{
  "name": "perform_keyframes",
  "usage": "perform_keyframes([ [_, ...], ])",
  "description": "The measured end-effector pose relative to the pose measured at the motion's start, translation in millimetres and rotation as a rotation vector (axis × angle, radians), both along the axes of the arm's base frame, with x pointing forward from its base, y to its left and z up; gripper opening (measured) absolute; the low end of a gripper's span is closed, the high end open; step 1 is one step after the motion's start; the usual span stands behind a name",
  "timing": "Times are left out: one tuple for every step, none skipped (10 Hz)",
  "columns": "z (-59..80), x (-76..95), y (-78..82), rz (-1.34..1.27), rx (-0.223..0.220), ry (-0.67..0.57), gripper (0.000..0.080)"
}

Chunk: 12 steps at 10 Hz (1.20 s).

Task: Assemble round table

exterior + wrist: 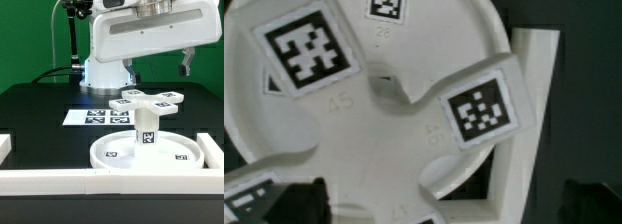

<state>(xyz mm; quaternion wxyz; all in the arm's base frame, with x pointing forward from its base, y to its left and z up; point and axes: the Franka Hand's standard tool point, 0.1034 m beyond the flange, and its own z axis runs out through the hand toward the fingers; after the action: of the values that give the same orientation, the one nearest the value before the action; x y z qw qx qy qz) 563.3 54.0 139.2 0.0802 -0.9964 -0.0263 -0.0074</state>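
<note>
End effector (186,62) hangs above and behind the post (146,128), fingers apart, holding nothing. Post stands upright in disc (150,155) hub, cross (150,100) seated on post top, likely assembled. Disc sits on table (40,105), tucked against rail (50,180) for bracing.

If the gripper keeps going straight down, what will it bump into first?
Probably the cross-shaped piece: it fills the wrist view right beneath the gripper, atop the post on the disc. Depth is hard to judge.
</note>
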Motion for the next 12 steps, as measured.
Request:
perform_keyframes([
  [-0.1,0.0,-0.3,0.079,-0.001,-0.013,0.0649],
  [-0.3,0.0,-0.7,0.149,-0.002,-0.024,0.0649],
  [-0.6,-0.1,-1.3,0.227,-0.003,-0.036,0.0649],
  [-1.0,-0.1,-1.8,0.301,-0.004,-0.048,0.0649],
  [-2.6,0.6,-4.5,0.475,-0.020,-0.078,0.0649],
  [-4.7,0.3,-5.6,0.590,-0.027,-0.089,0.0649],
  [-5.7,1.2,-6.0,0.656,-0.029,-0.098,0.0649],
  [-7.4,2.9,-6.5,0.749,-0.036,-0.103,0.0649],
  [-9.5,6.3,-6.4,0.857,-0.051,-0.111,0.0649],
  [-9.8,7.4,-6.1,0.927,-0.058,-0.117,0.0649],
  [-10.0,7.4,-7.2,0.984,-0.058,-0.125,0.0649],
  [-10.2,7.4,-8.5,1.031,-0.059,-0.131,0.0649],
])
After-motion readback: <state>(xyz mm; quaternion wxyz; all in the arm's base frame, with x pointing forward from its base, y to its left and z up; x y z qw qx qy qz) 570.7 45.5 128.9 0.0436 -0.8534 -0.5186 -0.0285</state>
